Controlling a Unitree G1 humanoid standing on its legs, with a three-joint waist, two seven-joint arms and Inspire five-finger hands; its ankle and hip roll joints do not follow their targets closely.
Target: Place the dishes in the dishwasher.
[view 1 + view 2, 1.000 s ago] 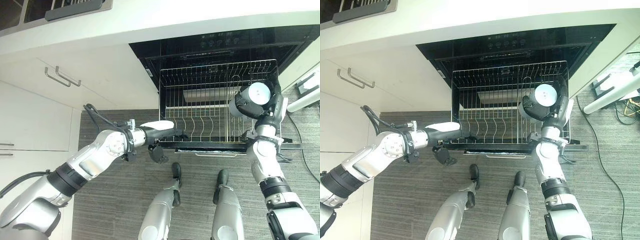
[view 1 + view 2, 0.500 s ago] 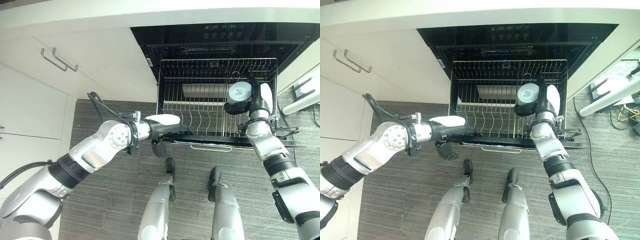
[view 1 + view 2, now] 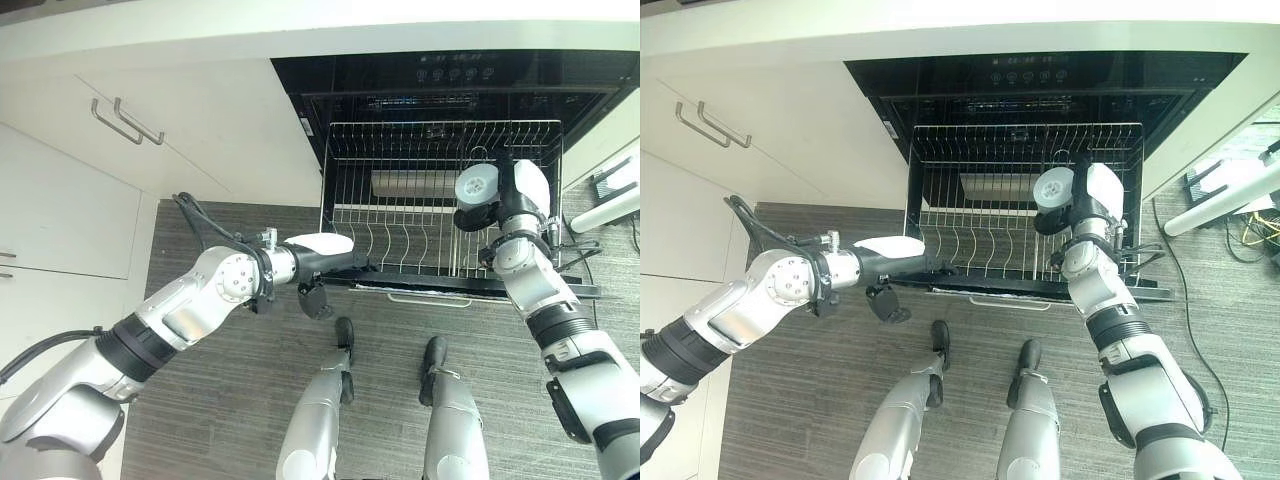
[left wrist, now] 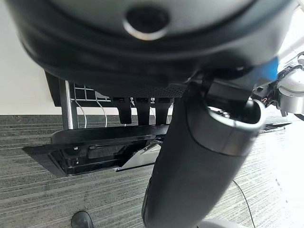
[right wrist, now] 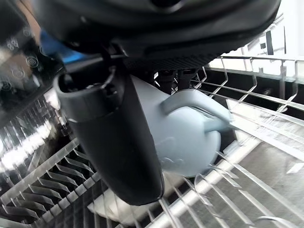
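Pale blue ceramic mug w/ handle, curled in right hand, now lower than 1 s ago, just above right side of pulled-out wire dishwasher rack. Left hand still at rack's near-left front edge, fingers hooked over it as if steadying. Mug not yet seated; likely next: lower onto tines.

Readable text: none.
Dishwasher control panel: row of small round symbols, too small to read.
Display strip under the panel: faint lit marks, illegible.
Mug: small grey print on base, illegible.
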